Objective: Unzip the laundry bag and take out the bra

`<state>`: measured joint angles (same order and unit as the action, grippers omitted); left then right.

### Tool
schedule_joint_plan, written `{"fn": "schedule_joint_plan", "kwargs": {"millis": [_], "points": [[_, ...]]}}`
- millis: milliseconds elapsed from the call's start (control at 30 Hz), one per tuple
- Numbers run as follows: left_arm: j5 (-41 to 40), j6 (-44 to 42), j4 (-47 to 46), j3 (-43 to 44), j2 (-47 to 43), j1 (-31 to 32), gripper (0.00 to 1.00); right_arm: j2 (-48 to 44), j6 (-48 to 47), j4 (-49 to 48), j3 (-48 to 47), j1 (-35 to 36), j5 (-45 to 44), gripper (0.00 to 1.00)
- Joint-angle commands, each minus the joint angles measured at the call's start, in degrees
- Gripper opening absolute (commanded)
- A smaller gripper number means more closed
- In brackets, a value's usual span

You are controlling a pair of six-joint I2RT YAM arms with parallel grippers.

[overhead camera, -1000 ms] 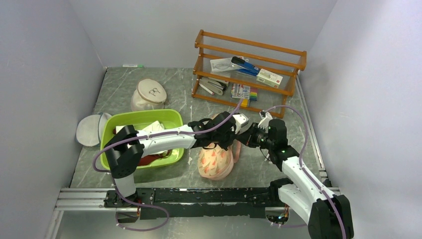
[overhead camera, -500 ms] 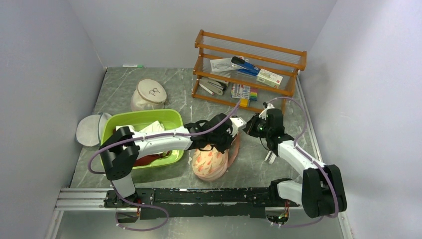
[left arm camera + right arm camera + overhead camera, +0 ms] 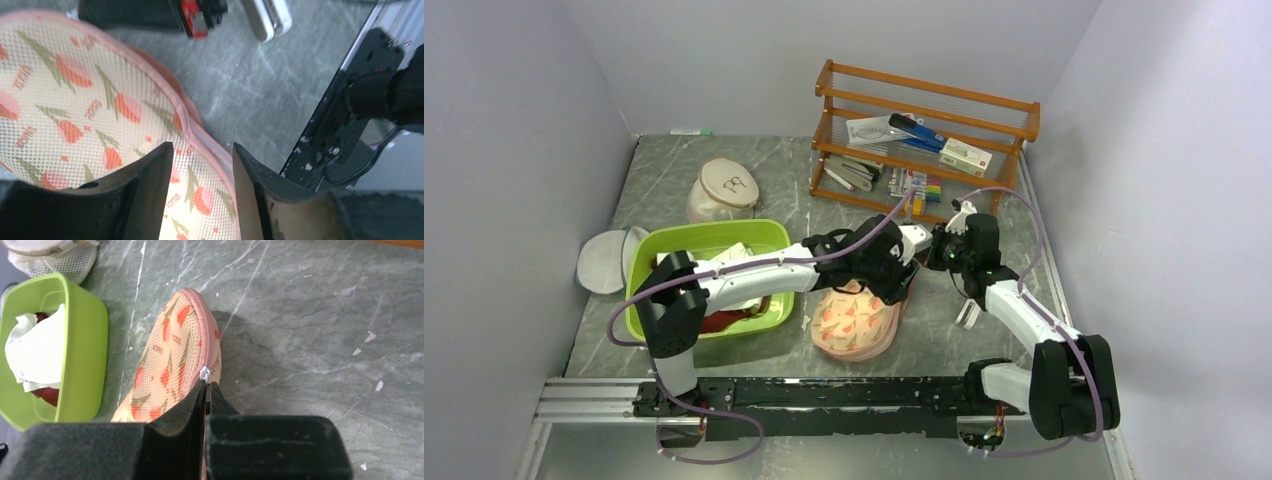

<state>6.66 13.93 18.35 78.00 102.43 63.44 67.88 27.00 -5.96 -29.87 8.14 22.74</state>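
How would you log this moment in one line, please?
left claw: open over laundry bag | right claw: shut on zipper pull | bra: unseen

The laundry bag is fine mesh cloth (pink rim binding smoother); the basin is glossy plastic, the table matt veined stone, the rack varnished wood.

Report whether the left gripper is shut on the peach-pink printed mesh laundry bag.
No, the left gripper's fingers stand apart, with the laundry bag's pink rim showing in the gap between them.
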Motion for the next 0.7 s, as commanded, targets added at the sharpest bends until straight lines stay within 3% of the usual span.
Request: {"fn": "schedule_joint_plan", "kwargs": {"millis": [0,200,333,533,667], "points": [[1.48,-0.74,1.22,6.03,1.42,-0.64,0.62,-2.53,-0.96,2.1,1.52,-0.49,3.06,0.0],[0.66,0.13,0.75,9.44,6.72,-5.5,0.75,-3.99,1.23,3.72,1.92,-0.46,5.62,0.0],[3.71,-0.34,0.82,11.92,11.02,-7.52,0.75,-4.02,2.34,3.56,1.84,-0.45,7.05,0.0],[5.82,-0.84,1.12,15.29,14.43,-7.53,0.62,-5.44,2.15,4.94,1.75,-0.45,6.25,0.0],[5.0,-1.65,2.05,15.78,14.15,-7.58,0.4,-4.77,1.47,6.03,0.73,-0.41,5.68,0.0]]}}
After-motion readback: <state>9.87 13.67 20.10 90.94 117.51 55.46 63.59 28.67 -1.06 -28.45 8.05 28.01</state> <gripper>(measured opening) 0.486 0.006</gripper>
